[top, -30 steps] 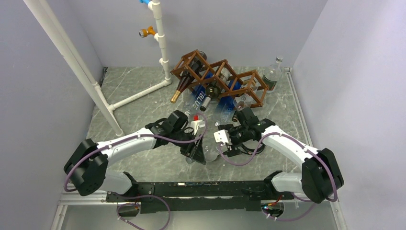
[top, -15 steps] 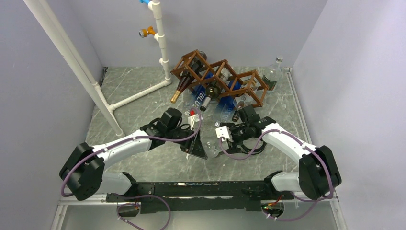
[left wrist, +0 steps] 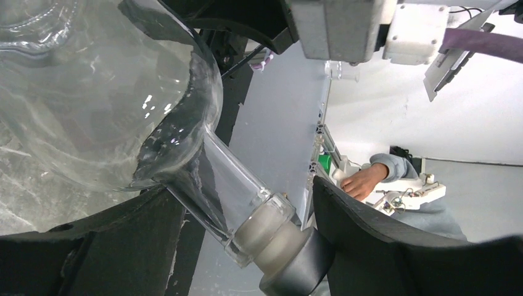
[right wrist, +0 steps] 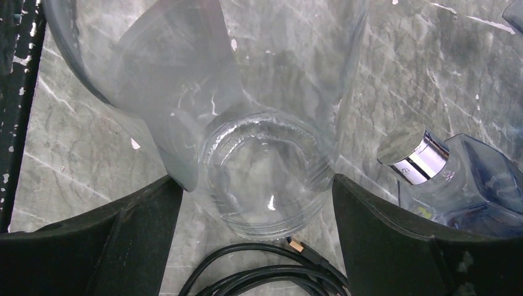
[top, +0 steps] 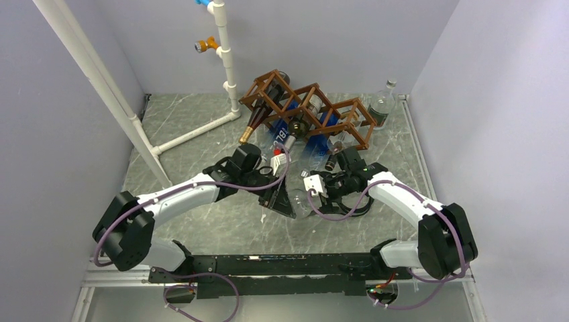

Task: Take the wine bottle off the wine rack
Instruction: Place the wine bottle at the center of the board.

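Clear glass wine bottle (right wrist: 265,154) off, near side of brown wooden lattice wine rack (top: 305,107). L gripper (left wrist: 247,194) apart round neck; R gripper (right wrist: 256,185) clamps body. Next, prob: rest it down, R lets go.

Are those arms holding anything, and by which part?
The right tool clamps the clear bottle across its wide body near the base. The left tool stands open around the bottle's neck, not gripping.

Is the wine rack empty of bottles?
No, the top view shows several bottles lying in cells of the wine rack.
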### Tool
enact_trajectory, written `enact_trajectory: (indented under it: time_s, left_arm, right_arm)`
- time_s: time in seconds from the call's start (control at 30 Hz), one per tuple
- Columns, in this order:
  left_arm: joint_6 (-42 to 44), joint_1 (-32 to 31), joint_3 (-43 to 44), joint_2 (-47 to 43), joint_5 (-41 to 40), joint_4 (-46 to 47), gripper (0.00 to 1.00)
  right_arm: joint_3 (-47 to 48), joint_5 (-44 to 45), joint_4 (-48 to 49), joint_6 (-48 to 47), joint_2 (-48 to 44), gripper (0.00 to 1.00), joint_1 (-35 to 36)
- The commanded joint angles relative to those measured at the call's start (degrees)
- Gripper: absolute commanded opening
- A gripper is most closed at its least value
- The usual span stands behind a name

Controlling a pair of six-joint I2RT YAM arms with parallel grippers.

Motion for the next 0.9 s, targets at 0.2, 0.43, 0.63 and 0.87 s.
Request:
enact_trajectory:
  time_s: [0.2, 0.43, 0.63, 0.87]
  left_arm:
    - [4.00, 0.03, 8.35, 3.27, 4.81, 4.01, 0.79]
    - [3.53, 0.07, 11.37, 6.05, 6.03, 4.64, 0.80]
    - [3.22, -0.06, 14.38, 8.96, 7.11, 4.97, 0.80]
    - [3.93, -0.43, 18.24, 12.11, 7.95, 3.44, 0.81]
  right_arm:
    - [-1.57, -4.03, -2.68, -0.72, 1.84, 0.87, -0.24]
    - [-1.75, -4.08, -2.79, -1.15, 2.05, 0.88, -1.26]
    - [-1.78, -4.50, -3.44, -1.75, 1.62, 0.91, -2.51]
    - [-1.35, -5.72, -4.37, -1.99, 1.30, 0.93, -4.08]
